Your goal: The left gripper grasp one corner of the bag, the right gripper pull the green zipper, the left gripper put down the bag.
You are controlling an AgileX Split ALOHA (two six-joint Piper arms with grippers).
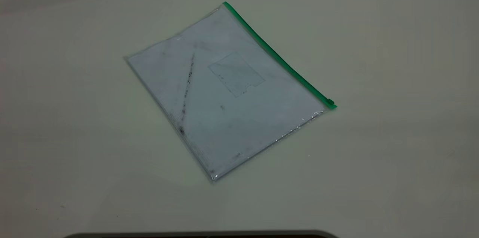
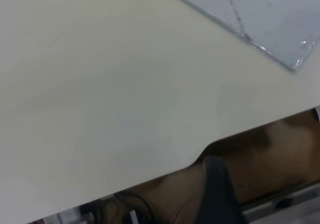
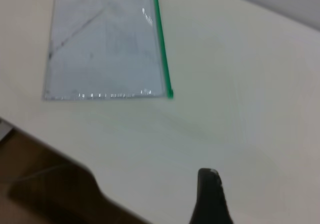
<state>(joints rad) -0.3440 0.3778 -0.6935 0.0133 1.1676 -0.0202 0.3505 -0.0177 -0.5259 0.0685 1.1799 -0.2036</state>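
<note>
One bag flat on the table, no pincer on it yet.

Table [image 1: 393,163] carries the bag [image 1: 224,92], lying flat near the middle and turned at an angle. It looks light, thin, limp and slick, so a lifted corner would likely sag. Zipper [image 1: 277,56] runs along its far-right edge, slider [image 1: 330,101] at the near end; that corner [image 1: 329,107] seems the best hold. Left pincer [image 2: 217,194] and right pincer [image 3: 210,196] hang well apart from it; I cannot tell their spread.

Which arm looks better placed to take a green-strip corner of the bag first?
Probably the right: its wrist view faces the green zipper and that corner of the bag, while the left wrist view shows only a clear corner.
</note>
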